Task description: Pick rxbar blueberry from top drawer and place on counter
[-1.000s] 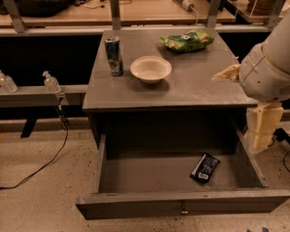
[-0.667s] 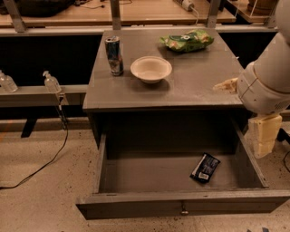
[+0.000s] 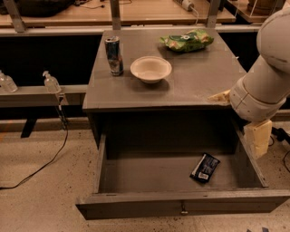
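The rxbar blueberry (image 3: 205, 167), a dark flat bar with a white label patch, lies on the floor of the open top drawer (image 3: 136, 174), towards its right side. The drawer is pulled fully out, with a small metal knob (image 3: 183, 211) on its front panel. The grey counter (image 3: 190, 81) is the cabinet top above it. My gripper (image 3: 257, 138) hangs from the pale arm at the right edge, above the drawer's right wall, to the right of the bar and higher than it. It holds nothing that I can see.
On the counter stand a drink can (image 3: 114, 55), a cream bowl (image 3: 151, 69) and a green chip bag (image 3: 186, 40). A light wooden tabletop (image 3: 81, 13) runs behind. Two clear bottles (image 3: 50, 82) sit on a low shelf at left. A cable (image 3: 45, 163) crosses the floor.
My arm and gripper have moved down and slightly left, closer to the drawer's right side. The bar and the counter items have not moved.
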